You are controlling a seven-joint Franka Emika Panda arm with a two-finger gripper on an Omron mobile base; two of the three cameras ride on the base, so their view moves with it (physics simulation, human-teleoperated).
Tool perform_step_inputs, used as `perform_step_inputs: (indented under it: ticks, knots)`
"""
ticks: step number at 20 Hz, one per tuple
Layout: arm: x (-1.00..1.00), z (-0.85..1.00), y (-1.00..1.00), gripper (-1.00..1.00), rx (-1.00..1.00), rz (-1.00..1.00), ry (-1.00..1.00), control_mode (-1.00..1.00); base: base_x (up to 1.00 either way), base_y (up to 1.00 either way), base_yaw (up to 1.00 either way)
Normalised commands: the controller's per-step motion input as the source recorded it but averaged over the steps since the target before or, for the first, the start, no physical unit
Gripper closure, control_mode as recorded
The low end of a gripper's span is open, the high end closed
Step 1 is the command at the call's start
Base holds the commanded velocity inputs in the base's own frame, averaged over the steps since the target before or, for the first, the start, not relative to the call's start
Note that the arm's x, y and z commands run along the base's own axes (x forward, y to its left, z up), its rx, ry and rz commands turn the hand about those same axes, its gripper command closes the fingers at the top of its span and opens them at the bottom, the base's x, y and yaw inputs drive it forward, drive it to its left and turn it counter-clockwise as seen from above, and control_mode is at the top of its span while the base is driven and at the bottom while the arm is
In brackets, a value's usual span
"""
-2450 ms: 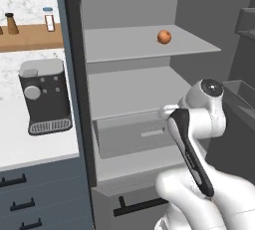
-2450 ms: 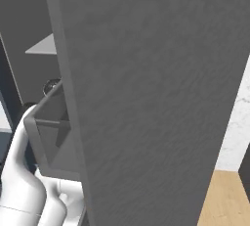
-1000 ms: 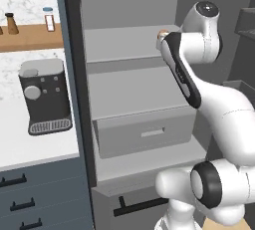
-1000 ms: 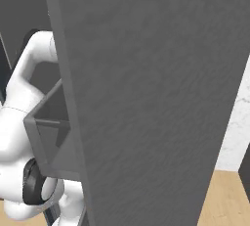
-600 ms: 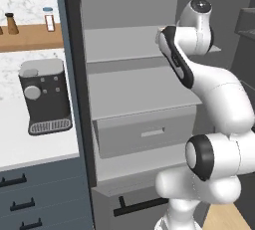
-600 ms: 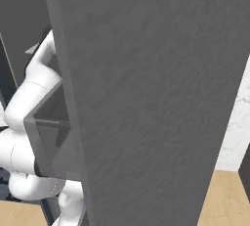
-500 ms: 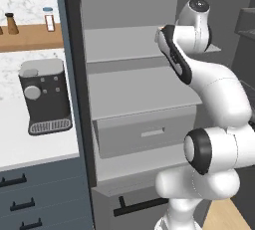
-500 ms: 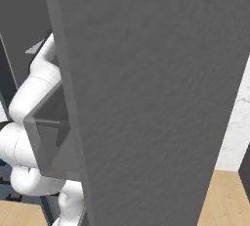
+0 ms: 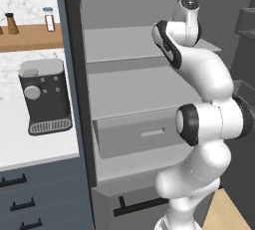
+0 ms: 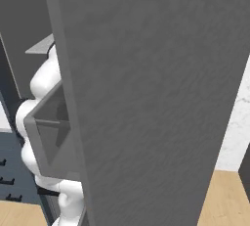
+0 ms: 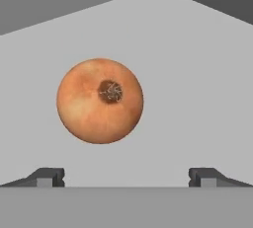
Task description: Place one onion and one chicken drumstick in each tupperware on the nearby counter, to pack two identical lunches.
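Observation:
In the hand view an orange-brown onion (image 11: 100,100) lies on the light grey fridge shelf (image 11: 197,74), its stem end facing me. It sits ahead of my gripper (image 11: 126,177) and a little left of its middle. The gripper is open, its fingertips (image 11: 47,176) set wide and holding nothing. In the left base view my arm (image 9: 199,69) reaches up over the upper fridge shelf (image 9: 119,50) and hides the onion. The white counter (image 9: 35,144) lies to the left of the fridge. The tupperware and the chicken drumstick are out of view.
A black coffee machine (image 9: 45,97) stands on the counter under a wooden wall shelf (image 9: 30,37) with bottles. A grey fridge drawer (image 9: 139,134) sits closed below the shelves. The open fridge door (image 10: 146,98) blocks most of the right base view.
My arm has swung up from drawer height to the upper shelf, and the hand now covers the onion in the left base view. Over the last half second it clearly moved.

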Motion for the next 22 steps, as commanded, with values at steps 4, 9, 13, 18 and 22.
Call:
perform_step_inputs:
  ticks: [4,9,13,18,22]
  knots:
    - [0.67,0.0,0.0,-1.0,0.0,0.0,0.0,-1.0,0.0,0.0,0.0]
    - [0.56,-0.02,0.0,-1.0,0.0,0.0,0.0,-1.0,0.0,0.0,0.0]
    - [0.44,-0.18,0.0,-1.0,0.0,0.0,0.0,-1.0,0.0,0.0,0.0]
    - [0.08,-0.38,0.0,1.0,-0.03,0.0,0.0,-1.0,0.0,0.0,0.0]
    - [-0.01,-0.56,0.0,1.0,-0.06,0.0,0.0,-1.0,0.0,0.0,0.0]
